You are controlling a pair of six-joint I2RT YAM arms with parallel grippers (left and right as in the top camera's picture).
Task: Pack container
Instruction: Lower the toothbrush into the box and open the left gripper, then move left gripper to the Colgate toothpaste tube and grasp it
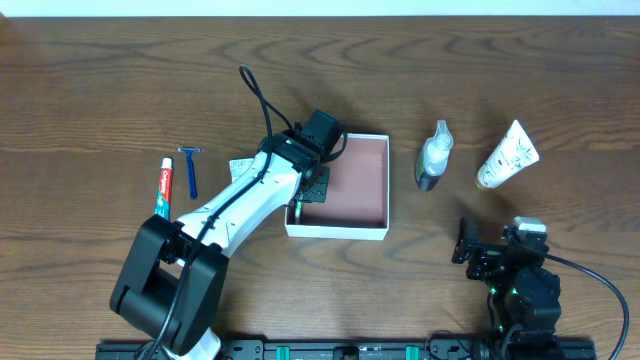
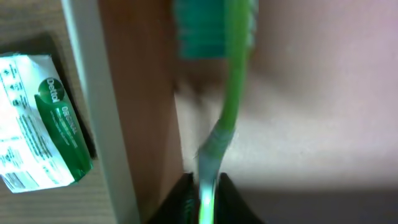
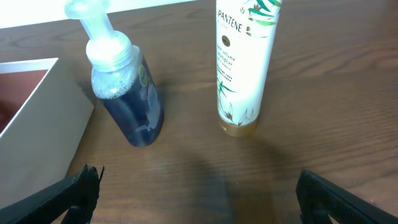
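The container (image 1: 362, 185) is a shallow white-walled box with a pink-brown inside, at the table's middle. My left gripper (image 1: 311, 190) is over its left part, shut on a green toothbrush (image 2: 227, 93). In the left wrist view my jaws (image 2: 206, 200) pinch the clear handle, and the bristle head points away over the box floor (image 2: 311, 93), next to the left wall (image 2: 99, 124). My right gripper (image 1: 487, 262) is open and empty near the front right; in its own view the fingers (image 3: 199, 199) are spread wide over bare table.
A Dettol soap pack (image 2: 43, 121) lies just outside the box's left wall (image 1: 240, 168). A toothpaste tube (image 1: 163, 190) and a blue razor (image 1: 190, 172) lie at the left. A foam pump bottle (image 1: 433, 156) (image 3: 124, 87) and a white Pantene tube (image 1: 507, 155) (image 3: 245, 62) lie right of the box.
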